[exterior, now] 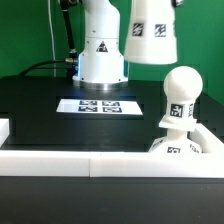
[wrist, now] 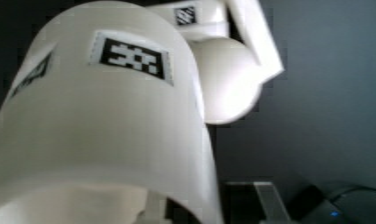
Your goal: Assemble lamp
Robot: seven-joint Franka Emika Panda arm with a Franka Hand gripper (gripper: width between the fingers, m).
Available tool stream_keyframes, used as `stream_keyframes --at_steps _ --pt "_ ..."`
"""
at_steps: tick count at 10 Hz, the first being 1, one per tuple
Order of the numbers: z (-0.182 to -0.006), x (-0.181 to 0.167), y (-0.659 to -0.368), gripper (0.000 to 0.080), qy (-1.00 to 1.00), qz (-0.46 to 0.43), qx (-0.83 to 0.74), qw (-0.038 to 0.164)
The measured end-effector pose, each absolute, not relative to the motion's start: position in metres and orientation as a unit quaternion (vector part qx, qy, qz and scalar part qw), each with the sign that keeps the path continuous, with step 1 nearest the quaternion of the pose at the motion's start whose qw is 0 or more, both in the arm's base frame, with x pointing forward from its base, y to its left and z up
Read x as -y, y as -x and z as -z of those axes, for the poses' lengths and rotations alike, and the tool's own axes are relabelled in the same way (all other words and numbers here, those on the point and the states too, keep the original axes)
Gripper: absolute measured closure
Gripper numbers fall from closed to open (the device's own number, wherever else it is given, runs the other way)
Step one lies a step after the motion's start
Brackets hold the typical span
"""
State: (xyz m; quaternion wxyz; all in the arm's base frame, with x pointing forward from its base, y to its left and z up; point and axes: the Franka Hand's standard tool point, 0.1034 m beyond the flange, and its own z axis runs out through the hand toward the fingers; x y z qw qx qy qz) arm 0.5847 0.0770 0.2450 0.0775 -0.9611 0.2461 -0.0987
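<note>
1. We cannot see how our fingers sit; the shade (exterior: 150, 30) hangs aloft, presumably gripped.
2. The bulb (exterior: 180, 95) stands at its five o'clock, upright on the lamp base.
3. We should centre the shade overhead, then lower straight.
</note>
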Motion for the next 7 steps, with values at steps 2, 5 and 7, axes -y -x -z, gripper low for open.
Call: stream_keyframes --at_steps 2,5,7 --pt "-0.246 -0.095 -0.599 0.0754 0.963 0.107 -0.235 0.077" --pt "-0.219 -0.119 -0.603 0.0754 0.967 0.116 -0.215 0.070" --pt "-0.203 -0.126 -0.601 0.0754 0.970 0.122 -0.200 0.066"
